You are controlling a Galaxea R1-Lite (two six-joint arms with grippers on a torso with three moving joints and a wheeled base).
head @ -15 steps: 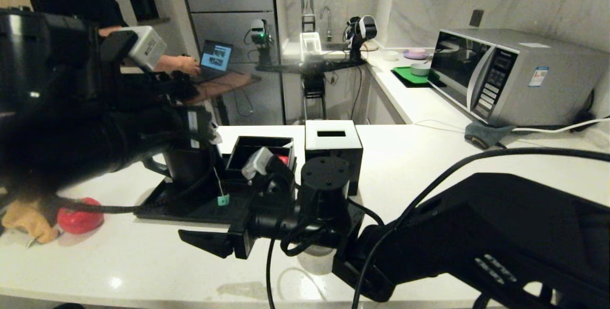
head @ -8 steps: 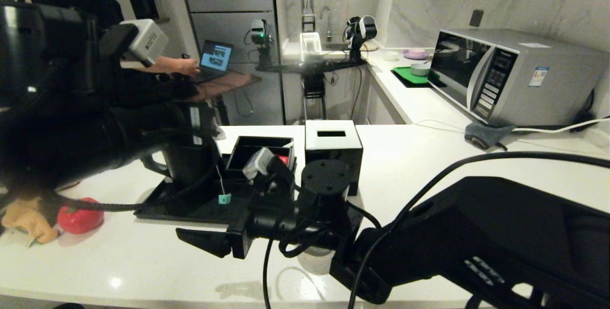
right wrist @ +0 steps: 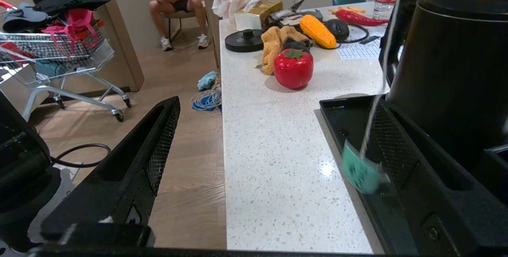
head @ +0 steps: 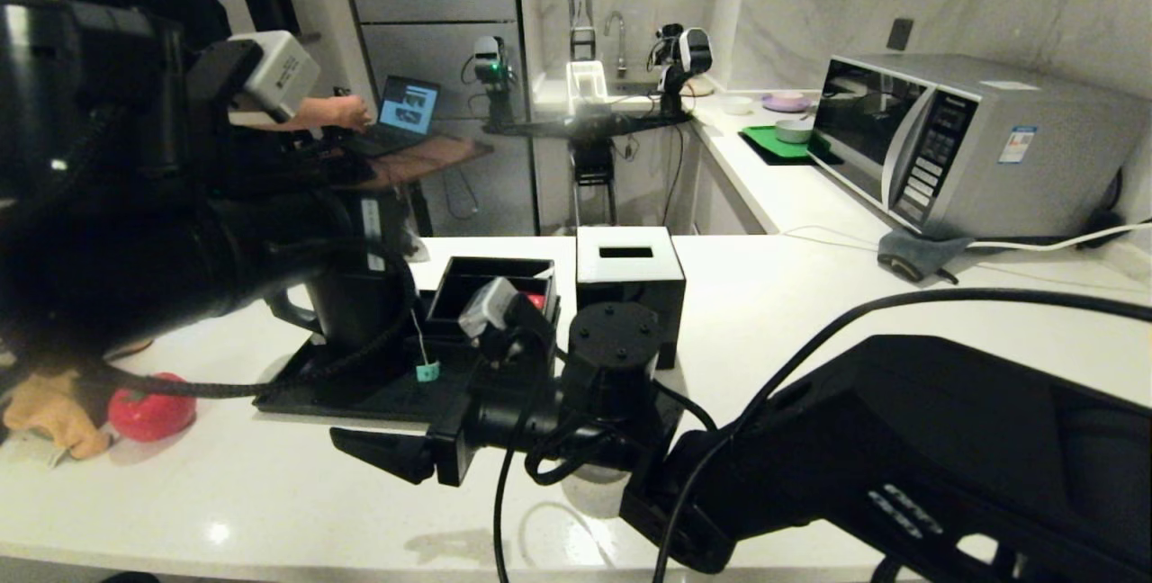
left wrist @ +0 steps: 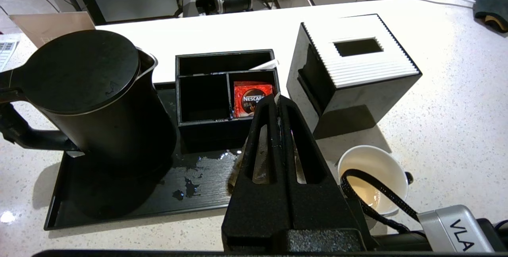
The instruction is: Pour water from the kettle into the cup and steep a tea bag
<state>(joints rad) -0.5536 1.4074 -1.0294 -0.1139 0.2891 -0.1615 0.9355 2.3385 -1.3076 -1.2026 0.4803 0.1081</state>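
In the left wrist view my left gripper is shut on the tea bag; its greyish pouch shows through the finger slots, above the black tray. The string hangs down to the teal tag, which swings beside my right gripper's far finger. The black kettle stands lidded on the tray. Beside the tray, on the counter, the cup holds a little yellowish water. Low in front of the tray, my right gripper is open and empty.
A black organiser holds a red packet. The black cube box with a white slotted top stands behind the cup. Water drops lie on the tray. A red tomato-shaped object and a yellow cloth lie at the counter's left; a microwave stands at the far right.
The left arm has lifted slightly and the teal tag has risen a little and swung right. The right arm has barely shifted.
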